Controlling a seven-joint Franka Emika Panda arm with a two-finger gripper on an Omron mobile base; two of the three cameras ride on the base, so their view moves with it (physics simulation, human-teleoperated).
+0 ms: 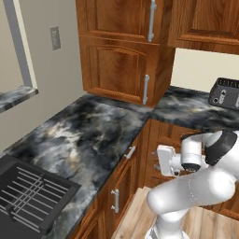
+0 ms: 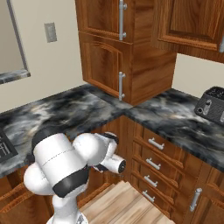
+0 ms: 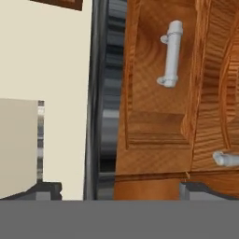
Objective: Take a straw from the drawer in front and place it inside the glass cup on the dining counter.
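No readable text, labels, brands or numbers anywhere. Toaster [image 1: 224, 93] front has small markings, too blurred to read; wall outlet plate [image 1: 55, 38] is blank.

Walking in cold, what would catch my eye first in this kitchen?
Probably the big white robot arm folded low in the corner before the reddish-brown cabinets, its open gripper facing a drawer front with a silver handle. Next, the black-and-white marbled worktop wrapping the corner, with a dark toaster at its right end.
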